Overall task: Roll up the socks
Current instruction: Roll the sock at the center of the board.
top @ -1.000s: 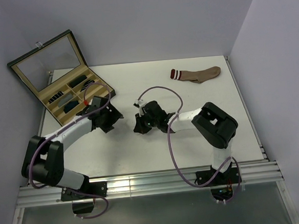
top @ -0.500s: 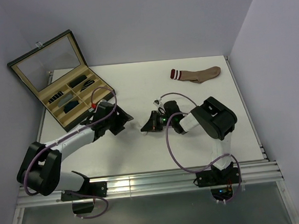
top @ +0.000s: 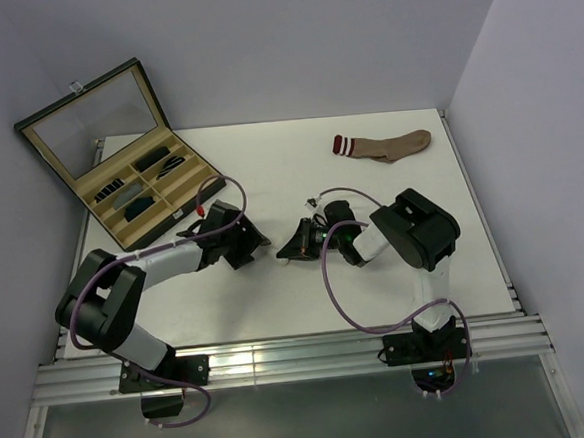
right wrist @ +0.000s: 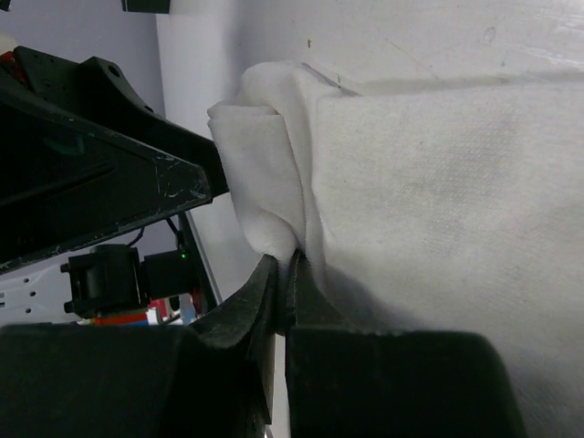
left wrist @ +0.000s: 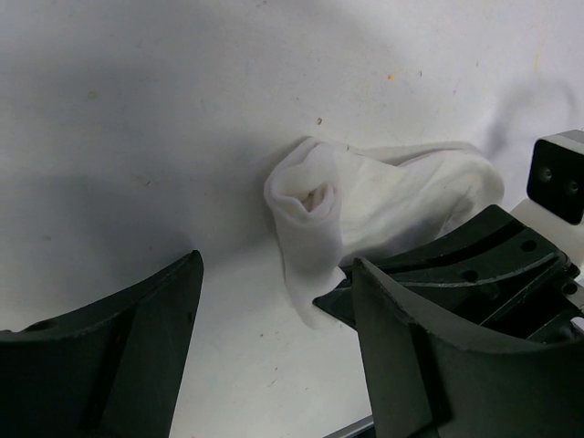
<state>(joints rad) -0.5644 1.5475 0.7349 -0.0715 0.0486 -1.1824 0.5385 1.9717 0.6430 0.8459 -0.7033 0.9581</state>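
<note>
A white sock lies partly rolled on the white table, its rolled end facing my left gripper. My right gripper is shut on a fold of this sock at its edge. My left gripper is open, low over the table just in front of the roll, and touches nothing. In the top view the left gripper and the right gripper nearly meet at mid-table. A brown sock with a red and white striped cuff lies flat at the back right.
An open black case with tan compartments holding dark items stands at the back left, its glass lid raised. Violet walls close in the table at the back and both sides. A metal rail runs along the near edge.
My left gripper has moved right, up to the sock's rolled end, and its jaws have narrowed a little. My right gripper shifted slightly right with the sock, then held still.
</note>
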